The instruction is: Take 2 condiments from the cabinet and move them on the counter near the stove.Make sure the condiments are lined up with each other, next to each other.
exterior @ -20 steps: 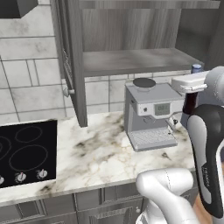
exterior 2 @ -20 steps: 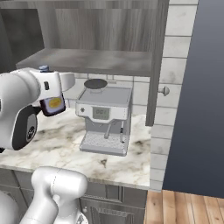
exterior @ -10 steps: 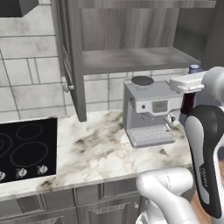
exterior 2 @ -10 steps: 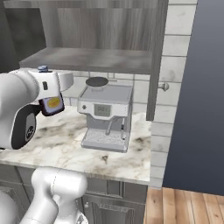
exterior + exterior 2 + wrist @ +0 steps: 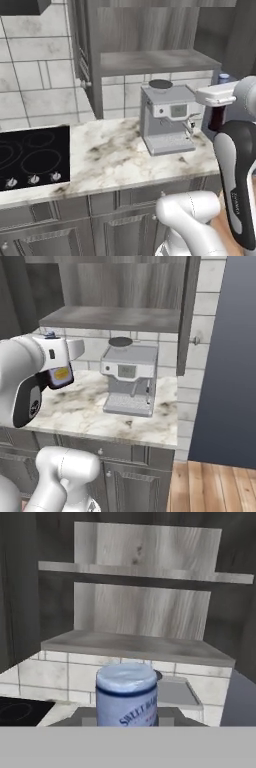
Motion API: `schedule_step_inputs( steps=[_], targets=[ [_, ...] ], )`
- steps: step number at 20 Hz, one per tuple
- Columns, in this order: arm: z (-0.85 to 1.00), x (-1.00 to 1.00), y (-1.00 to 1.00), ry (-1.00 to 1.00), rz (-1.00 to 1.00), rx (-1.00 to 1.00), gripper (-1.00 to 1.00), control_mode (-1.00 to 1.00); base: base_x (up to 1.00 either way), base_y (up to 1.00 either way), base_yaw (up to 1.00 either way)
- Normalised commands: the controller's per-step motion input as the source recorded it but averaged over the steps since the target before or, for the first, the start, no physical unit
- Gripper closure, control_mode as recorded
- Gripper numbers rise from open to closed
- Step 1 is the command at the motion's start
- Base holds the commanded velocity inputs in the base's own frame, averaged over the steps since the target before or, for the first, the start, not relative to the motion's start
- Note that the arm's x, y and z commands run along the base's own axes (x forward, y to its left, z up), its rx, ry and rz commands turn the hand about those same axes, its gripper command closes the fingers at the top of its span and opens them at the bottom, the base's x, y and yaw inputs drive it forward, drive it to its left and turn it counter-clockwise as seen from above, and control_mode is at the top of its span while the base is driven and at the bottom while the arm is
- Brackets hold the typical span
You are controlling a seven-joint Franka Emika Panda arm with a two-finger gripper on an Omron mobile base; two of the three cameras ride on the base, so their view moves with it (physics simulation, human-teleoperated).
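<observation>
Condiment bottle, slim and dark with a blue-white cap [image 5: 126, 694], stands upright right in front of the hand camera, its label lettering partly readable, cap toward the open cabinet. From the left base camera the dark bottle body [image 5: 217, 117] hangs under the white hand, blue cap tip poking above it, held in the air over the right end of the white marble counter with brown-grey veining [image 5: 110, 155]. From the right base camera the bottle [image 5: 59, 376] shows a yellow-orange label and sits against the hand, above the counter [image 5: 80, 406]. Two-finger gripper [image 5: 216, 112]: fingers hidden by the hand and the bottle, so grip width cannot be told; the bottle rides with the hand, clear of any surface. Tall grey wood-grain cabinet [image 5: 150, 30] stands open, its grey plank shelf [image 5: 155, 62] bare where visible. Boxy steel coffee machine [image 5: 167, 117] stands on the counter below the shelf, just left of the held bottle. Flat black glass cooktop with ring outlines and small silver knobs [image 5: 32, 157] lies at the far left of the counter, well apart from the bottle.
</observation>
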Motion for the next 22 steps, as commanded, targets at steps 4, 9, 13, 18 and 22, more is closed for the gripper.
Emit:
schedule_step_inputs(
  steps=[4,9,13,18,22],
  targets=[
    [0.00,0.00,0.00,0.00,0.00,0.00,1.00,1.00,-0.26,0.69,0.00],
    [0.00,0.00,0.00,0.00,0.00,0.00,1.00,1.00,-0.57,0.59,0.00],
    [0.00,0.00,0.00,0.00,0.00,0.00,1.00,1.00,-0.67,0.41,0.00],
    [0.00,0.00,0.00,0.00,0.00,0.00,1.00,1.00,-0.31,0.61,0.00],
    [0.00,0.00,0.00,0.00,0.00,0.00,1.00,1.00,0.00,0.82,0.00]
  ],
)
